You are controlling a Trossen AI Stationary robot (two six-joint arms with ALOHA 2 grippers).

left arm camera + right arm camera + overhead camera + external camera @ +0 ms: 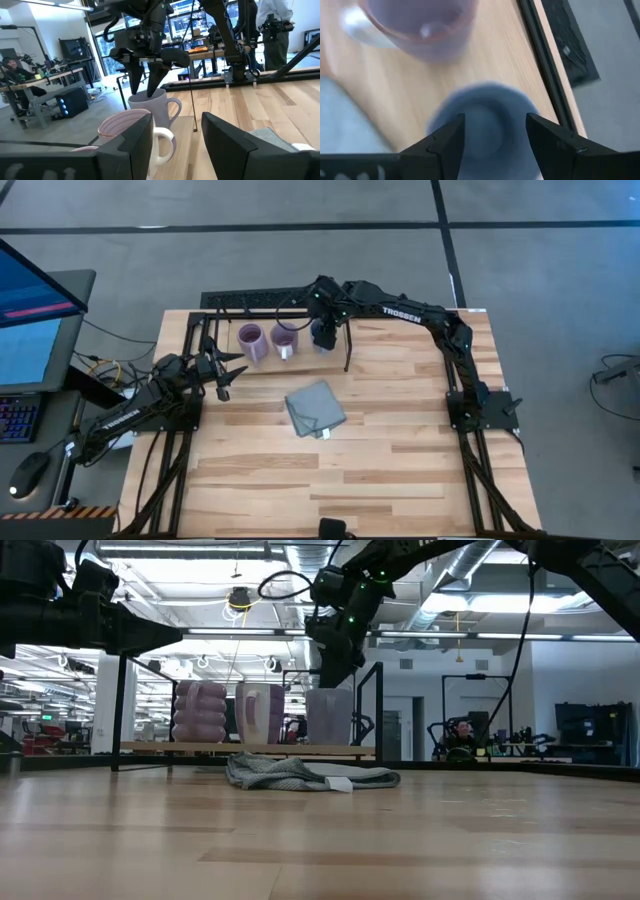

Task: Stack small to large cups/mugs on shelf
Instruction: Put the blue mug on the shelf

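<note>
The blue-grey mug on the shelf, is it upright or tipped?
Upright: the blue-grey mug stands on its base on the shelf, mouth up, under the right gripper.

Blue-grey mug (482,127) blurred, rim cut off

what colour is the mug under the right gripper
Blue-grey mug, clearest in the left wrist view.

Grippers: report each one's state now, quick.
Left gripper: open, empty, beside the shelf.
Right gripper: open, fingers above the blue-grey handled mug's rim.
</note>
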